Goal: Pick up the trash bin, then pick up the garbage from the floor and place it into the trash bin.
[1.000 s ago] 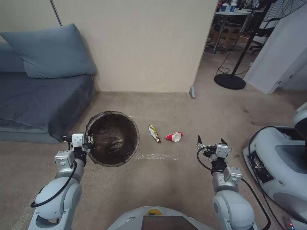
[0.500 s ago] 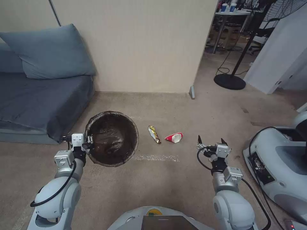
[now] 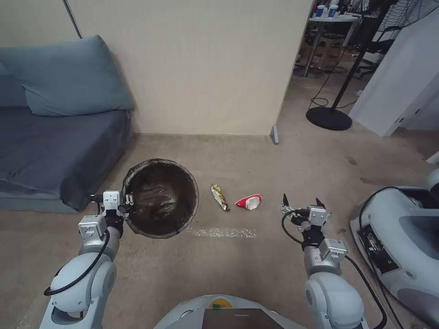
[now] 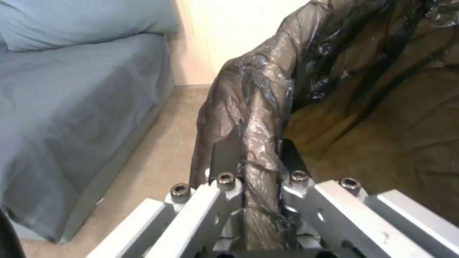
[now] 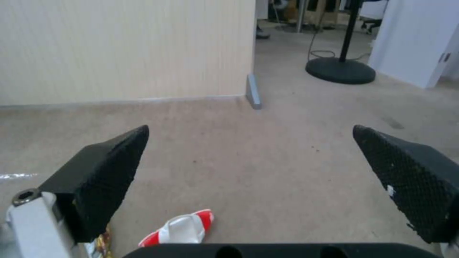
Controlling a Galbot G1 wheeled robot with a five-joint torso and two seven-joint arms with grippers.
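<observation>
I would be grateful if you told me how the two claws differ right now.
The left claw is shut on the trash bin rim, holding it; the right claw is open and empty. The left sits beside the sofa; the right is near the red-and-white packet. Both point forward.

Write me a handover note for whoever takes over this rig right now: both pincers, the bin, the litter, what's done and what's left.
Left pincer: shut on the trash bin's bag-lined rim, holding the bin up beside the sofa.
Right pincer: open, empty, hovering above the carpet, right of the litter.
On the floor, between bin and right pincer: yellow snack wrapper and red-and-white packet, lying apart.
Done: bin picked up.
Left: pick up both pieces and drop them into the bin.
</observation>
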